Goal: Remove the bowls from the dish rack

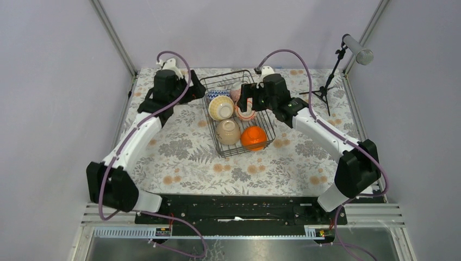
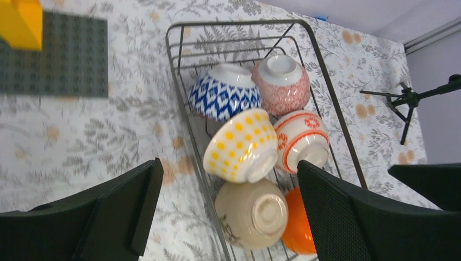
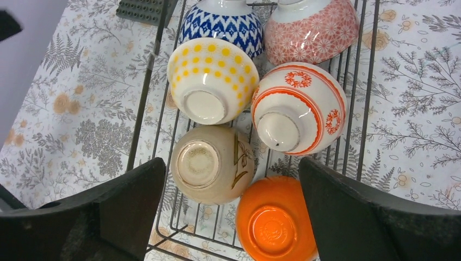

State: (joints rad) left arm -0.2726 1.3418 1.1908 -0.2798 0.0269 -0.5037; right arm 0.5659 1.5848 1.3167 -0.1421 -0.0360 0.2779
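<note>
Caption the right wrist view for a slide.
Open right pincer hovers above six overturned bowls packed in the black wire dish rack.

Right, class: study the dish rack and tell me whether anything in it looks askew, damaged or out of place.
Nothing is broken or spilled. In the dish rack, the yellow-dotted bowl and the red-banded bowl lie tilted, side by side, whereas the beige bowl and orange bowl sit upside down, nearly flat.

Bright, even, diffuse from above; only faint soft shadows under the arms (image 1: 136, 138) on the floral tablecloth (image 1: 179, 157). Mild sheen on the orange bowl (image 1: 254, 137). Crisp from overhead and the right wrist; softer, slightly smeared from the left wrist, notably across the grey mat (image 2: 70, 54).
</note>
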